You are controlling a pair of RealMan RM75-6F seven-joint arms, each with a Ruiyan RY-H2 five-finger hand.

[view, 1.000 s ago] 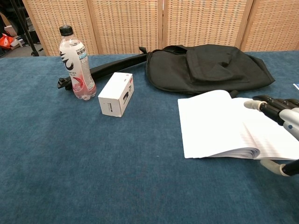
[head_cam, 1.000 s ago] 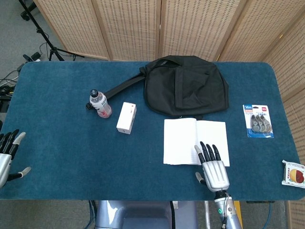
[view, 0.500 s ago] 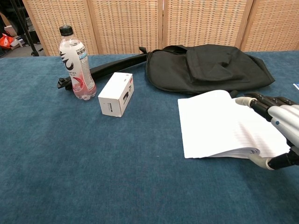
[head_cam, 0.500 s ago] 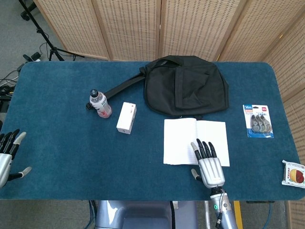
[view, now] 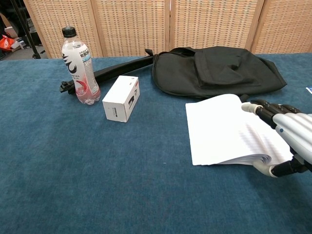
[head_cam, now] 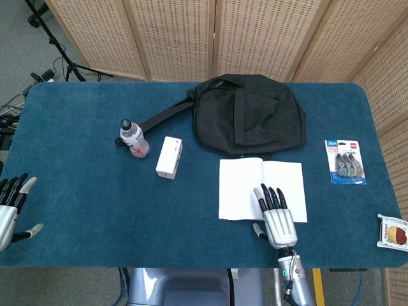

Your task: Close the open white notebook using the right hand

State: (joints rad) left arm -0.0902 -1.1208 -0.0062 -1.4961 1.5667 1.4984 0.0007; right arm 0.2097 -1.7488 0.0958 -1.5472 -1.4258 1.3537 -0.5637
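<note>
The white notebook (head_cam: 245, 182) (view: 222, 131) lies open and flat on the blue table, just in front of the black bag. My right hand (head_cam: 274, 213) (view: 285, 136) hovers palm-down over the notebook's right page near its front edge, fingers straight and apart, holding nothing; its thumb sits by the front corner of the page stack. Whether it touches the paper I cannot tell. My left hand (head_cam: 11, 207) stays at the table's left front edge, fingers spread, empty, and shows only in the head view.
A black bag (head_cam: 247, 115) with a strap lies behind the notebook. A drink bottle (head_cam: 134, 138) and a small white box (head_cam: 169, 157) stand to the left. A pack of correction tapes (head_cam: 345, 162) and a snack packet (head_cam: 394, 233) lie at the right.
My right hand has slid leftward over the notebook's right page, toward the spine. The notebook and the left hand have not moved.
</note>
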